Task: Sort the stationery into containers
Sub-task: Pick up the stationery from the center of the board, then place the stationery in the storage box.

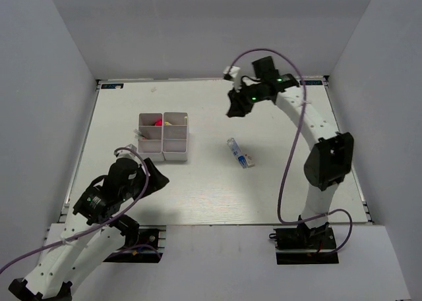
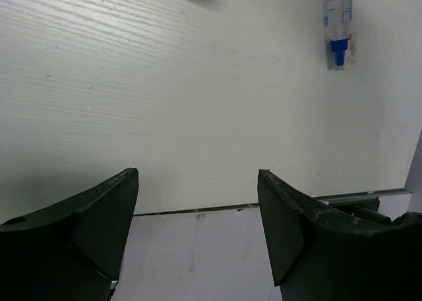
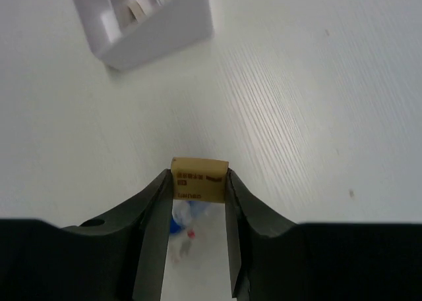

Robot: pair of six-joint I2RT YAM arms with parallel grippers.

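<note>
- White table (image 1: 211, 195) before us; our organizer (image 1: 163, 136) already holds a few items.
- Our right gripper (image 3: 196, 182) clamps a beige eraser (image 3: 200, 170), well apart from the organizer.
- Our left gripper (image 2: 198, 176) hangs open and empty.
- We judge the blue-capped tube (image 1: 241, 153), lying on the table, awaits sorting.

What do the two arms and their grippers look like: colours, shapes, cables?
The left arm and the right arm have white links, black joints and black bases. A thin purple cable loops along each. Two small green lights glow near the right wrist. The left gripper and the right gripper each have two dark, wedge-shaped fingers.
</note>
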